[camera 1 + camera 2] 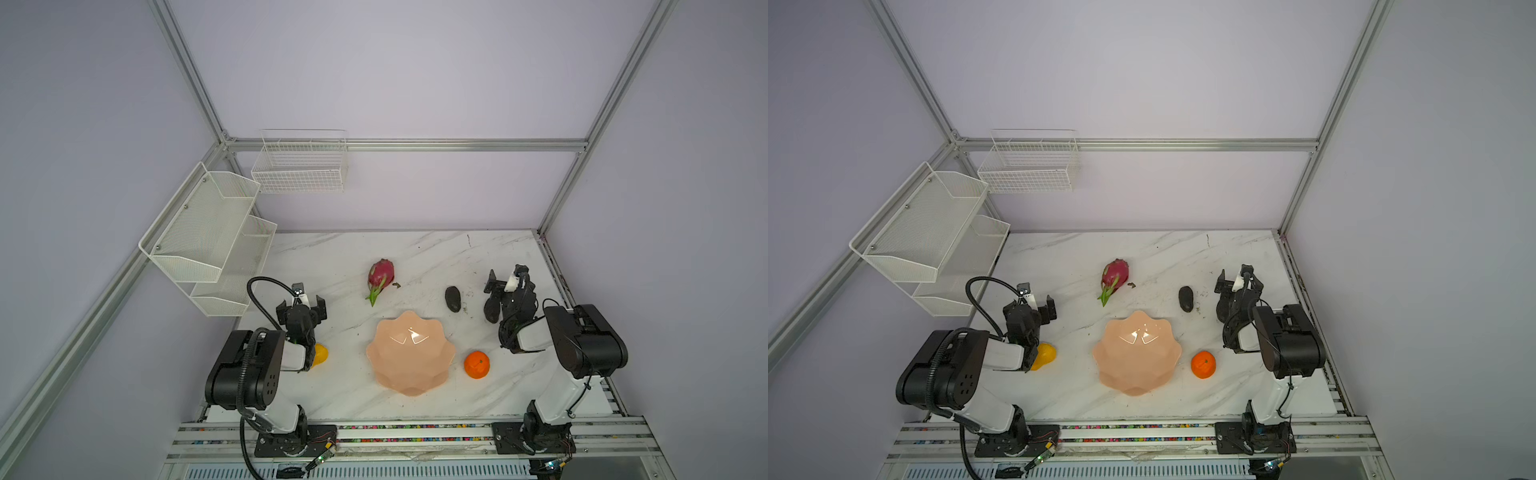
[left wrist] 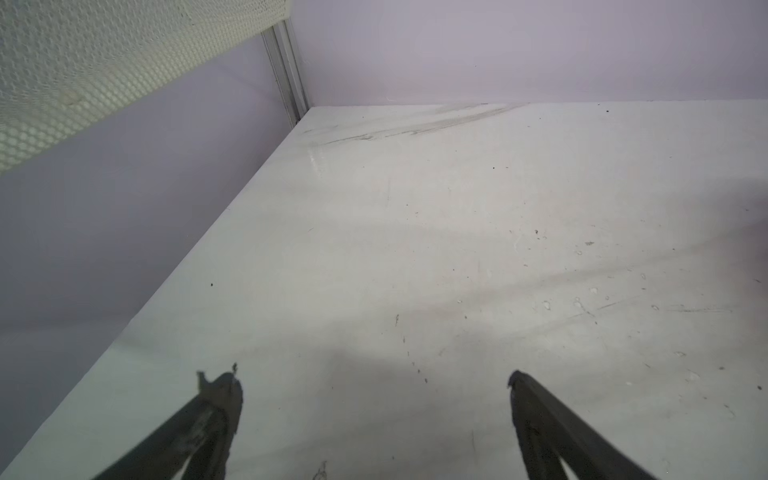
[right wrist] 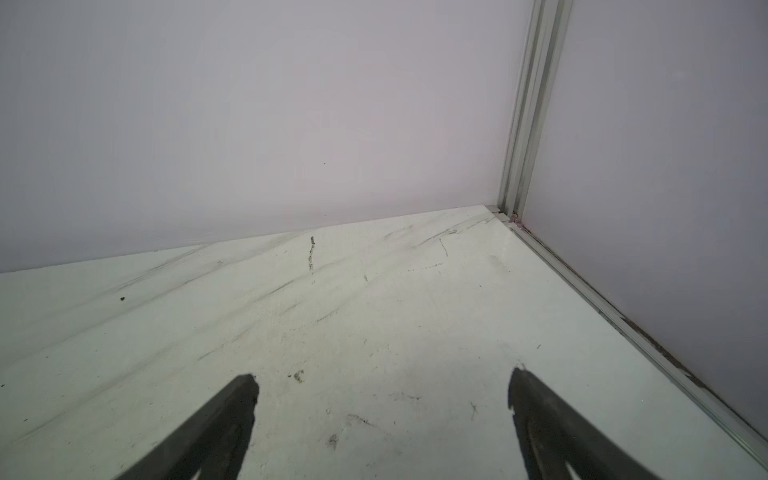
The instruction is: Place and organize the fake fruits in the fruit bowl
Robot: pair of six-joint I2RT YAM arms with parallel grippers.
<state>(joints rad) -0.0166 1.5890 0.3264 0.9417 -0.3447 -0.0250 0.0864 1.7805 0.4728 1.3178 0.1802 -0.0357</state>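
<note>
We have the fruit bowl (image 1: 409, 353) mid-front on the table (image 1: 332, 257). Behind it, slightly left: dragon fruit (image 1: 380, 277). Behind it, right: avocado (image 1: 453, 298). Just right of the bowl: orange (image 1: 476, 364). Left of the bowl, apart, partly under the left arm (image 1: 266, 365): pear (image 1: 321, 354). On the left wall: mesh shelf baskets (image 1: 208, 232). On the back wall: wire basket (image 1: 299, 166).

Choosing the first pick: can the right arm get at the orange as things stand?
Probably yes. The orange lies uncovered beside the fruit bowl, on that arm's side; the right gripper is open and empty, though it points away and must swing back.
</note>
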